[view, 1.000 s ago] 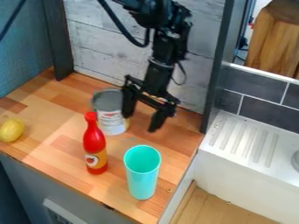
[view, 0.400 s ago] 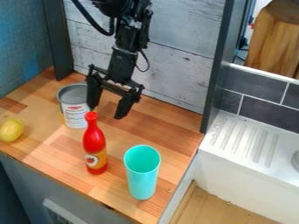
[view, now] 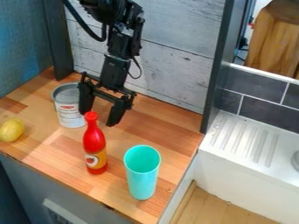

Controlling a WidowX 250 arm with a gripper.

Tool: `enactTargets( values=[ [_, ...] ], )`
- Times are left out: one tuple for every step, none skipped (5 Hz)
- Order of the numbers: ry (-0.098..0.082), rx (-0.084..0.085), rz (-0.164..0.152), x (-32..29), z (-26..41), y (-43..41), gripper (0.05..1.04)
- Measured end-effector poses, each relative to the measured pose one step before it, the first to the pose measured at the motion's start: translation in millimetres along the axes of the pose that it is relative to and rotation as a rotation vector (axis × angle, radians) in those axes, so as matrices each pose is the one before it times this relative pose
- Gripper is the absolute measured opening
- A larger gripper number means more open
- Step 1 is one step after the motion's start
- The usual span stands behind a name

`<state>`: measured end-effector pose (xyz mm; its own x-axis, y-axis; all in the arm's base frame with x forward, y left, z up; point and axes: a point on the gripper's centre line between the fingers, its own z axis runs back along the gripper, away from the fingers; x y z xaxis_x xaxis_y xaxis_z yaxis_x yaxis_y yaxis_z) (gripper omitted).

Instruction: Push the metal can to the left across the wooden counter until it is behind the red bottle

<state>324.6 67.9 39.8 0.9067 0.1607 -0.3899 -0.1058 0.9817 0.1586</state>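
Evidently, the jaws stand wide open and empty beside the grey can (view: 70, 107), behind the red bottle (view: 95, 142).

On the pale wooden table (view: 64, 169), 1 red, long-necked bottle (view: 95, 144) with a yellow-orange label stands upright. Just beside it, to the right and closer to the front edge, 1 tall turquoise cup (view: 142, 177) stands upright, its mouth open. 1 yellow, lemon-shaped object (view: 12, 130) lies at the far left. A white, ridged sink ledge (view: 234, 168) adjoins dark grey wall tiles (view: 262, 109) on the right.
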Motion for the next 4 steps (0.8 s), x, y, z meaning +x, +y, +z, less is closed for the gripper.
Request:
enactTargets(
  values=[
    [-0.1483,-0.0362,-0.0402,-13.41,33.61,-3.73,0.999],
    [-0.1653,-0.0145,-0.0928,-16.81,43.41,-14.26,0.998],
    [-0.0636,0.0047,-0.0778,-15.0,20.08,-3.71,0.998],
    [0.0476,-0.0335,-0.1107,-26.0,4.02,-18.36,0.998]
  ],
)
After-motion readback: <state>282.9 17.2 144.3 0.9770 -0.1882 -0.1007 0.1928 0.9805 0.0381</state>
